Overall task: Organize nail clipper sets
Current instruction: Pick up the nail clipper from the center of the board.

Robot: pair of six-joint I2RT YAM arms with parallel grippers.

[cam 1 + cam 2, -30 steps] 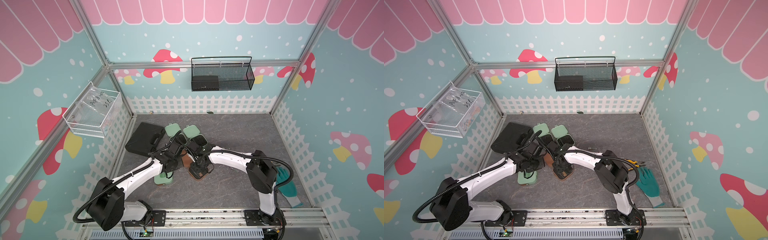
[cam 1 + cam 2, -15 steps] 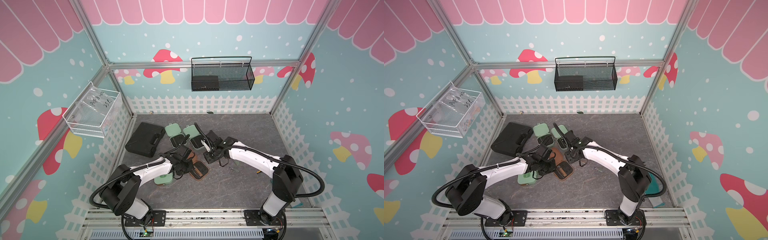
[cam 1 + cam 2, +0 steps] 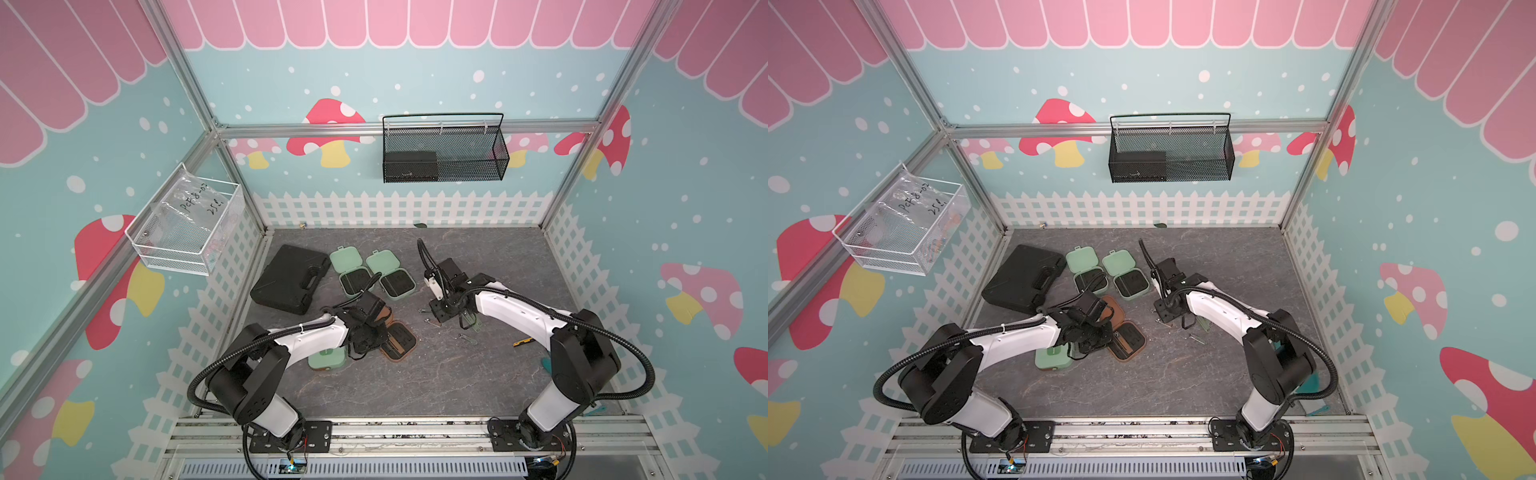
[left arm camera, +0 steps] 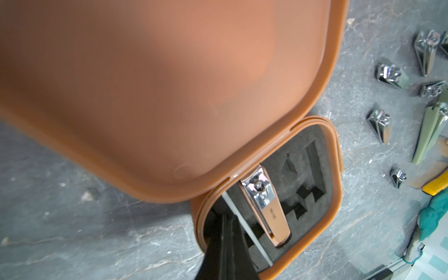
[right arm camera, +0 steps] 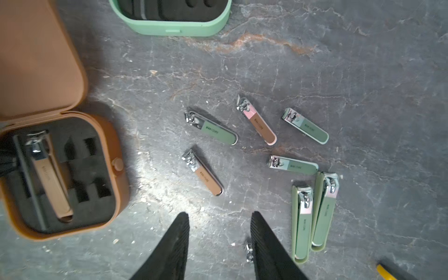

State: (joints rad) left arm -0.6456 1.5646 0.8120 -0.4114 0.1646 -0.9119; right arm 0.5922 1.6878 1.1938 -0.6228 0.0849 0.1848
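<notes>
Grey floor [image 5: 339,60]; lid [image 4: 157,84] hides half the brown case [image 4: 335,206]; left tool [image 4: 225,218] clenched, right tool [image 5: 219,215] spread empty.

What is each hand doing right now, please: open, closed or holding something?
Left hand: closed, tips inside the brown case; any hold cannot be told.
Right hand: open, empty.

The blurred lid [image 4: 157,84] of the brown case [image 4: 337,201] ran past two edges of the left wrist view and hid part of the black insert [image 4: 303,174]. The left pincer [image 4: 228,244], fingers together, ran off the frame and covered a corner of that insert. In both top views the left arm [image 3: 307,332] hid part of a closed mint green case [image 3: 328,359]; the loose clippers [image 3: 467,338] were too small to tell apart. The right wrist view cut off an open mint green case [image 5: 174,24], and the right pincer [image 5: 219,214] half hid a small silver piece [image 5: 249,252].
</notes>
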